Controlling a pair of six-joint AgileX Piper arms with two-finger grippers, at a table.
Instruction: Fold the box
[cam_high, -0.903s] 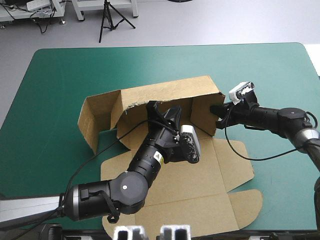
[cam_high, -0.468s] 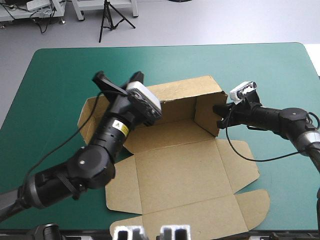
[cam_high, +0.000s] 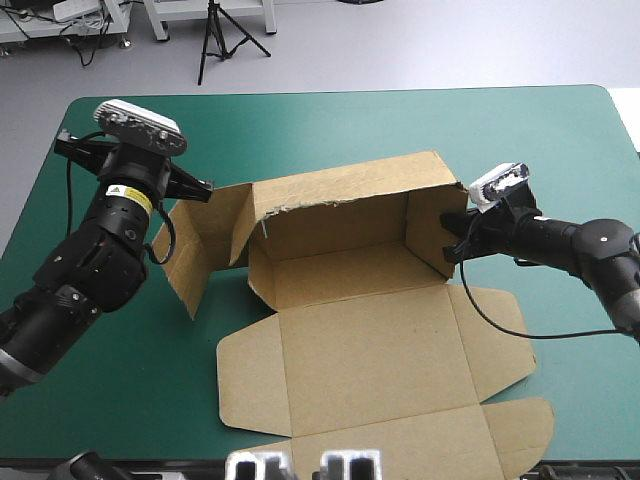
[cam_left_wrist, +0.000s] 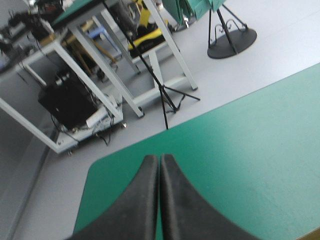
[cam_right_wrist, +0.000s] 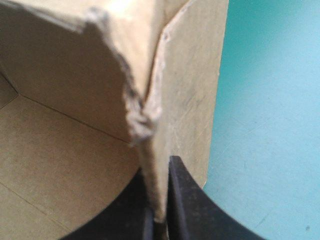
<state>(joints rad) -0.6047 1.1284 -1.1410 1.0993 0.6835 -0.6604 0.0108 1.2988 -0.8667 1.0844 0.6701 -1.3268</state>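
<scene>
The brown box (cam_high: 350, 330) lies open in the middle of the table, its floor and front flaps flat. The back wall (cam_high: 340, 200) and the right side wall (cam_high: 430, 228) stand up. A left side flap (cam_high: 195, 250) is raised and leans outward. My right gripper (cam_high: 447, 232) is shut on the box at the right wall's upright edge; in the right wrist view the board (cam_right_wrist: 150, 125) runs between the fingers of this gripper (cam_right_wrist: 160, 202). My left arm (cam_high: 110, 230) is raised over the table's left part, clear of the box. Its gripper (cam_left_wrist: 160, 159) is shut on nothing and points over the teal-green cover toward the far-left corner.
The box's front flaps (cam_high: 400, 440) reach the table's front edge. Teal-green cover (cam_high: 330, 130) lies between the box and the far edge, and more (cam_high: 570, 150) to the right of the right arm. The left arm stands close beside the raised left flap.
My left arm has come away from above the box and swung left over the table's left part. The box has slid a little to the right with the right gripper still on its wall.
</scene>
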